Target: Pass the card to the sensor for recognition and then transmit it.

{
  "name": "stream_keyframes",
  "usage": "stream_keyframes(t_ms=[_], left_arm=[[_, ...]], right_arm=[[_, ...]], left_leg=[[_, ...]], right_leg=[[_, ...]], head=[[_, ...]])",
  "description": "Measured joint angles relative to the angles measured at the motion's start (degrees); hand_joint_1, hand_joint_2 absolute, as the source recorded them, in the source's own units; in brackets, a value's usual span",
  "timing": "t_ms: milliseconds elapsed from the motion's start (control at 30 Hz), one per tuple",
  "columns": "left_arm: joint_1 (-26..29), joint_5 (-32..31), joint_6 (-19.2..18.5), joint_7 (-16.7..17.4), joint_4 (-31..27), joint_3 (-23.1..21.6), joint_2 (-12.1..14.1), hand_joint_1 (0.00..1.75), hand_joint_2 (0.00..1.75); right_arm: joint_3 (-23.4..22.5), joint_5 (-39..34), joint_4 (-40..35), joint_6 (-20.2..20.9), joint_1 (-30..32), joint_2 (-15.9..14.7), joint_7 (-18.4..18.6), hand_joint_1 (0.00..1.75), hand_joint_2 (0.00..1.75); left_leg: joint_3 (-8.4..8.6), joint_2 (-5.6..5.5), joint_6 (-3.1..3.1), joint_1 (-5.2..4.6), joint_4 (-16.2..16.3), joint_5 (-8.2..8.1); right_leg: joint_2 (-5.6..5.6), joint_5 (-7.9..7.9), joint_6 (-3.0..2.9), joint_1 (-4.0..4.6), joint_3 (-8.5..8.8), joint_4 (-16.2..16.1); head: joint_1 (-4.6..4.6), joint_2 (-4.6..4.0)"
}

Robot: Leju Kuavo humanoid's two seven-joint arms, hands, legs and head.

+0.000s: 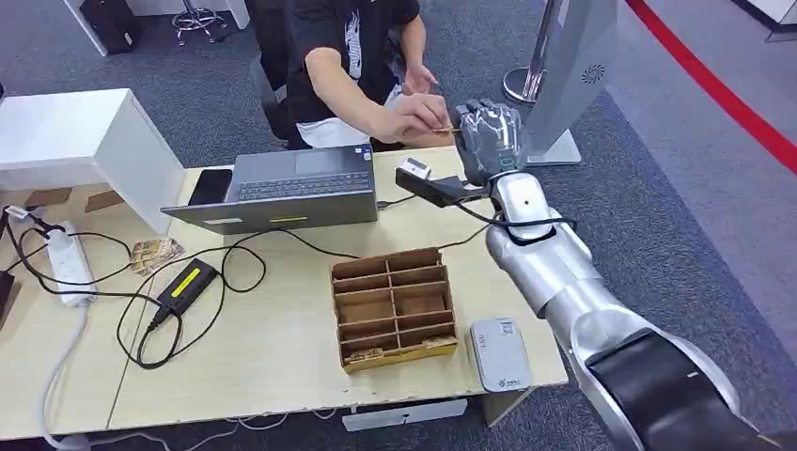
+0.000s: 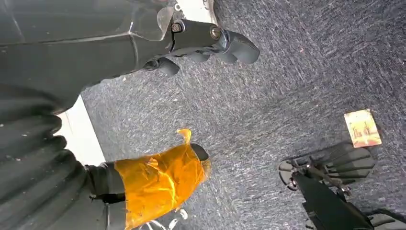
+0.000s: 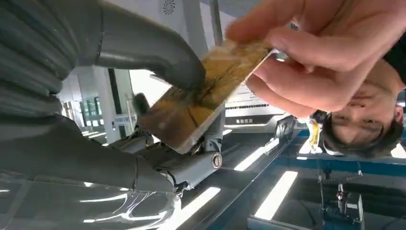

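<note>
Pinching the card (image 3: pixel 196 105) with a person's hand (image 1: pixel 406 116), the right hand (image 1: pixel 489 132) is raised beyond the divided wooden box (image 1: pixel 395 305) holding cards

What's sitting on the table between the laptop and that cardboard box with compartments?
In the head view, black cables cross the bare tabletop between the laptop and the box; nothing else lies there.

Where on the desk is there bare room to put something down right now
Free wood lies between the divided cardboard tray and the black power adapter with its cable loop, and along the table's near edge. The strip beyond the tray, toward the laptop, is crossed by a cable. The far right corner is crowded: the right hand and a person's hand both grip the card.
</note>
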Motion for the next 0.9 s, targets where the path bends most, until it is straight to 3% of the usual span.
stream_keyframes(t_ms=[233, 400, 567, 900], left_arm=[[0.0, 0.6, 0.0, 0.1, 0.0, 0.0, 0.0, 0.00, 1.75], [0.8, 2.3, 0.1, -0.1, 0.0, 0.0, 0.1, 0.00, 1.75], [2.2, 4.4, 0.7, -0.7, 0.0, 0.5, 0.4, 0.00, 1.75], [6.5, 8.1, 2.6, -2.9, 0.0, 3.9, 1.6, 0.00, 1.75]], right_arm=[[0.1, -3.1, -0.7, 0.1, 0.4, 0.0, -2.5, 1.75, 1.75], [0.3, -1.7, -7.5, -0.1, 3.9, -1.9, -3.2, 1.75, 1.75], [0.7, -0.8, -18.8, -0.3, 10.7, -6.7, -3.0, 1.75, 1.75], [-3.1, -6.8, -44.7, 0.0, 36.0, -19.6, -6.3, 1.75, 1.75]], left_leg=[[0.01, 0.01, 0.00, 0.00, 0.0, 0.00], [0.00, 0.00, 0.01, 0.00, 0.0, -0.01], [0.01, -0.03, 0.13, -0.01, 0.0, -0.10], [0.02, -0.04, 0.18, -0.03, 0.0, -0.51]], right_leg=[[0.01, 0.00, 0.00, 0.00, -0.02, 0.0], [0.00, -0.01, 0.01, 0.00, -0.02, 0.0], [-0.04, -0.13, 0.15, 0.00, 0.01, -0.1], [-0.08, -0.39, 0.18, -0.01, 0.05, -0.1]], head=[[0.00, 0.02], [0.00, 0.00], [0.02, 0.00], [-0.02, 0.00]])
